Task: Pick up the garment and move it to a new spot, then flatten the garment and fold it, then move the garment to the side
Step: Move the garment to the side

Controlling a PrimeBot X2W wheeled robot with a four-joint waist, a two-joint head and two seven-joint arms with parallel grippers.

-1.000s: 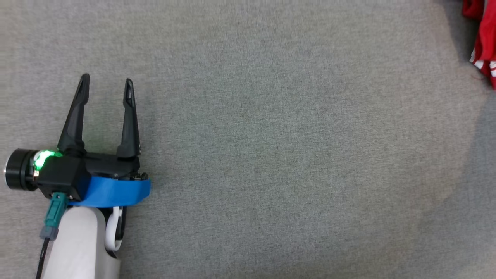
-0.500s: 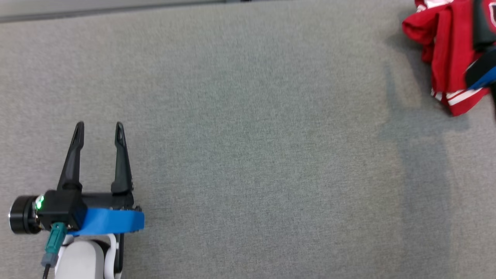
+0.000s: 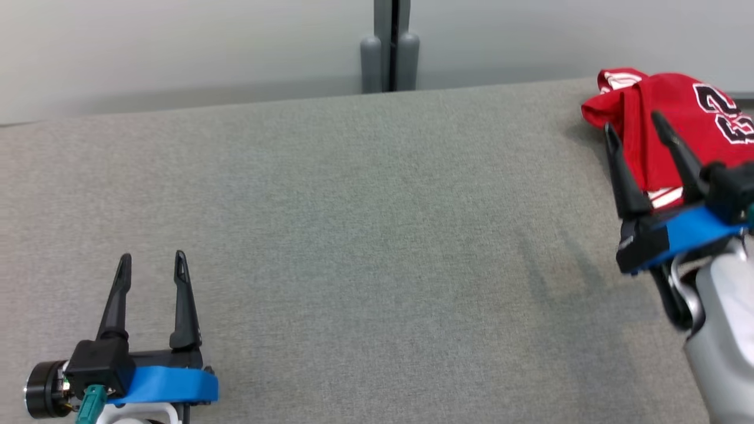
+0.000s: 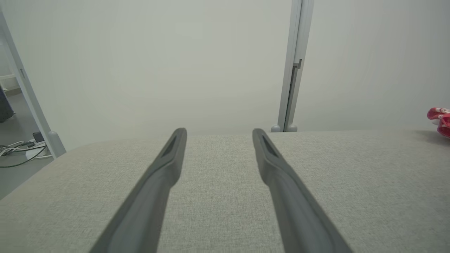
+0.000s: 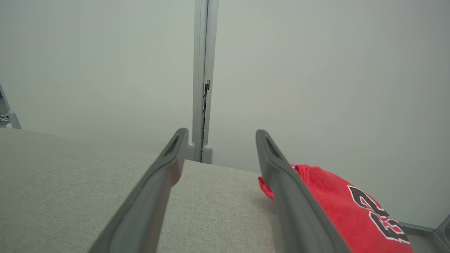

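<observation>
The garment [image 3: 677, 115] is a red jersey with black-and-white numbers, bunched at the far right corner of the grey table [image 3: 365, 235]. My right gripper [image 3: 636, 122] hovers open in front of the jersey, its fingers pointing at it, with nothing between them. In the right wrist view the garment [image 5: 348, 211] lies just right of the right finger, and the gripper [image 5: 219, 135] stands apart. My left gripper [image 3: 152, 260] is open and empty over the near left of the table. The left wrist view has the gripper [image 4: 218, 133] open, with the garment [image 4: 441, 121] at the right edge.
A pale wall with a grey vertical post [image 3: 389, 44] runs behind the table's far edge. In the left wrist view, cables and a power strip [image 4: 24, 149] lie on the floor past the table's left end.
The head camera has tilted up, bringing the far table edge, the wall and more of the jersey into view. My right gripper has come into view by the jersey. Both grippers stay open.
</observation>
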